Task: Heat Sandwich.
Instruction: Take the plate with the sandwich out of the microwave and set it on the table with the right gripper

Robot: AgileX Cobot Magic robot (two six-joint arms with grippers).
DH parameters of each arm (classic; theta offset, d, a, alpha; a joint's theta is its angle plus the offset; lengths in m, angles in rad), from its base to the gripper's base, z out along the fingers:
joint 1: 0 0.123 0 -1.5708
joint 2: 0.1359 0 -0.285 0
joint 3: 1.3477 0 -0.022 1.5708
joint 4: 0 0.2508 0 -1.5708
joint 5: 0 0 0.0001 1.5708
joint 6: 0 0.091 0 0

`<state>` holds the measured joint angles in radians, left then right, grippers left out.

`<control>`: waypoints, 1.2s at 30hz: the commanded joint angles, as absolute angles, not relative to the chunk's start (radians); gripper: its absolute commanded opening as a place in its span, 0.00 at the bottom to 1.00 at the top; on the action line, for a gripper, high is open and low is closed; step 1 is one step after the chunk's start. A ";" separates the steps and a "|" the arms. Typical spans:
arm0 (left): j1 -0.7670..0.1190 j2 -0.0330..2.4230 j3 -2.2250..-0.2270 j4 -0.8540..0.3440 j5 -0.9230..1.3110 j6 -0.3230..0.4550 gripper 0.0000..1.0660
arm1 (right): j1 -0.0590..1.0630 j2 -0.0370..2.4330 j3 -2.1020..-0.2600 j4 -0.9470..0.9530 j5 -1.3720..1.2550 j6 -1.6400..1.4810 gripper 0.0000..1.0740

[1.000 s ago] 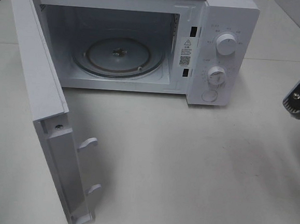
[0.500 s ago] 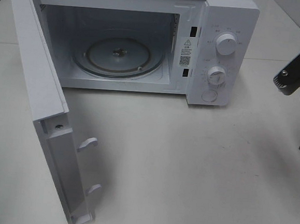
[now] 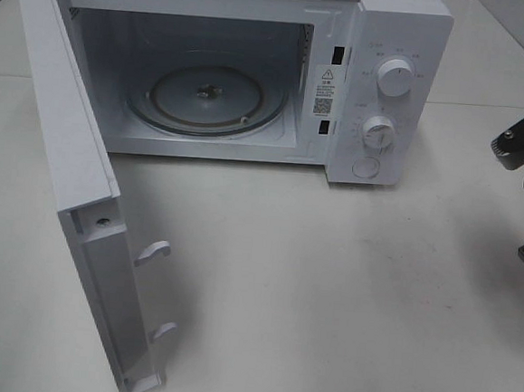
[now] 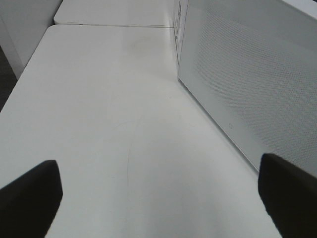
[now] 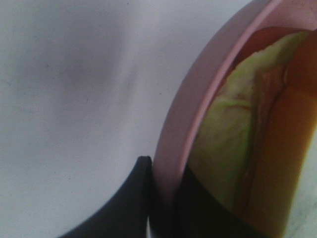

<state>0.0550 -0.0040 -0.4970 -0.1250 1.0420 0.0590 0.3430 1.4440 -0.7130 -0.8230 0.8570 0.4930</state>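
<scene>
I had the right gripper [image 5: 163,198] clamped on the rim of the pink dish [image 5: 188,119], the sandwich [image 5: 223,144] lying inside it, because gripping the edge kept the fingers off the food. The microwave [image 3: 383,42] stood with its door [image 3: 66,144] swung wide and turntable [image 3: 206,96] bare, ready to receive it. My left gripper [image 4: 158,198] waited released beside the door, carrying nothing.
</scene>
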 commanded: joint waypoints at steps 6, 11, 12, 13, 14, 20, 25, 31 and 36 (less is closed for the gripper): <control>0.056 -0.033 -0.494 -0.130 1.034 0.061 0.97 | 0.268 1.538 -0.722 -0.890 0.806 0.588 0.01; 0.056 -0.033 -0.494 -0.130 1.034 0.061 0.97 | 0.231 1.596 -0.722 -0.893 0.763 0.630 0.01; 0.056 -0.033 -0.494 -0.130 1.034 0.061 0.97 | 0.226 1.609 -0.722 -0.899 0.759 0.642 0.01; 0.056 -0.033 -0.494 -0.130 1.034 0.061 0.97 | 0.220 1.632 -0.722 -0.911 0.752 0.669 0.01; 0.056 -0.033 -0.494 -0.130 1.034 0.061 0.97 | 0.220 1.632 -0.722 -0.911 0.752 0.669 0.01; 0.056 -0.033 -0.494 -0.130 1.034 0.061 0.97 | 0.220 1.692 -0.722 -0.956 0.739 0.751 0.01; 0.056 -0.033 -0.494 -0.130 1.034 0.061 0.97 | 0.220 1.742 -0.722 -0.981 0.733 0.795 0.01; 0.056 -0.033 -0.494 -0.130 1.034 0.061 0.97 | 0.220 1.798 -0.722 -1.031 0.709 0.860 0.01; 0.056 -0.033 -0.494 -0.130 1.034 0.061 0.97 | 0.220 1.825 -0.722 -1.043 0.679 0.888 0.02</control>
<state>0.0550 -0.0040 -0.4970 -0.1250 1.0420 0.0590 0.2250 1.8160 -0.7180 -1.0010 0.6750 0.8640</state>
